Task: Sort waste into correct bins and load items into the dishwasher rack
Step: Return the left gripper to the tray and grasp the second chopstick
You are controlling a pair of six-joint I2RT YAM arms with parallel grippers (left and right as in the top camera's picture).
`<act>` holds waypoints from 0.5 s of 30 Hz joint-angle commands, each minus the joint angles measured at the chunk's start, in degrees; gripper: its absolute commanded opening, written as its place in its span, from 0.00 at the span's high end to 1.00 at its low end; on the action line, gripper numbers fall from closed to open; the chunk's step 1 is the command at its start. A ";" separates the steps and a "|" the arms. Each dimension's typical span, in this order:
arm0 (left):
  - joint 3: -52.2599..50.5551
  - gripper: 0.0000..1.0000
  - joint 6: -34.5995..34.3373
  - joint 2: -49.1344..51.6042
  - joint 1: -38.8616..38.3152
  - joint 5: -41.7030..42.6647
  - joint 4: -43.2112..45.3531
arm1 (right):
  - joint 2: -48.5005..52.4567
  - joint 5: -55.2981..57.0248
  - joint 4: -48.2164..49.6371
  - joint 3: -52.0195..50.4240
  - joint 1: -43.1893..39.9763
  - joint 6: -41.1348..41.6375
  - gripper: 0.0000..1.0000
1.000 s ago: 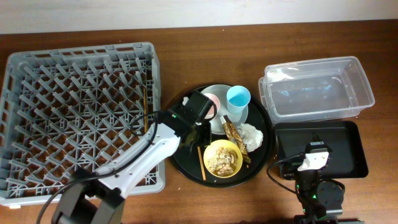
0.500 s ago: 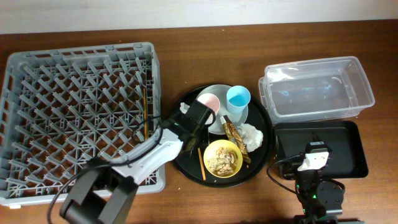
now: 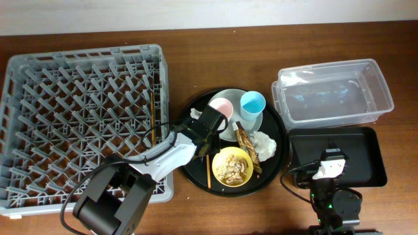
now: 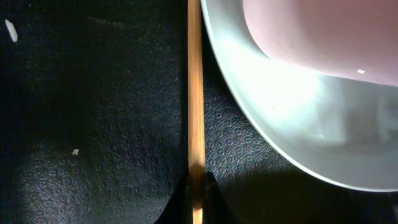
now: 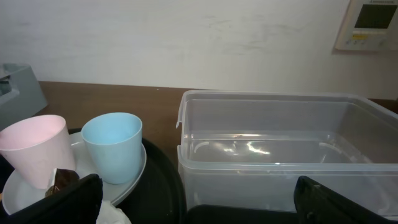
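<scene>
My left gripper [image 3: 208, 145] is low over the round black tray, shut on a wooden chopstick [image 4: 195, 93] that lies beside the pale plate [image 4: 280, 124]; it also shows in the overhead view [image 3: 208, 171]. The pink cup [image 3: 220, 107] and light-blue cup [image 3: 252, 103] stand on the plate. A yellow bowl [image 3: 234, 166] holds beige scraps. The gold-brown wrapper [image 3: 246, 139] and white napkin [image 3: 265, 143] lie beside it. A second chopstick [image 3: 153, 117] lies in the grey rack [image 3: 39, 85]. My right gripper [image 5: 199, 208] is open and empty near the front edge.
The clear tub [image 3: 333, 91] stands at the right, with the shallow black tray [image 3: 369, 153] in front of it. The round black tray [image 3: 194, 166] sits between the rack and the bins. My right arm's base is below the shallow tray.
My left gripper has moved a little toward the front and closed on the chopstick. The chopstick has swung from tilted to nearly straight. The right arm has not moved.
</scene>
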 commanded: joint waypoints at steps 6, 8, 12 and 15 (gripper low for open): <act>0.39 0.99 2.56 -8.94 1.25 0.37 -1.11 | -0.31 0.11 -0.22 -0.28 -0.37 0.44 0.01; 1.79 0.99 5.20 -14.82 2.43 0.35 -2.69 | -0.31 0.11 -0.22 -0.28 -0.37 0.44 0.01; 5.11 0.99 9.75 -23.15 6.80 0.37 -7.58 | -0.26 0.11 -0.22 -0.28 -0.37 0.44 0.01; 7.80 0.99 14.03 -27.04 12.35 0.39 -12.22 | -0.26 0.11 -0.22 -0.28 -0.37 0.44 0.01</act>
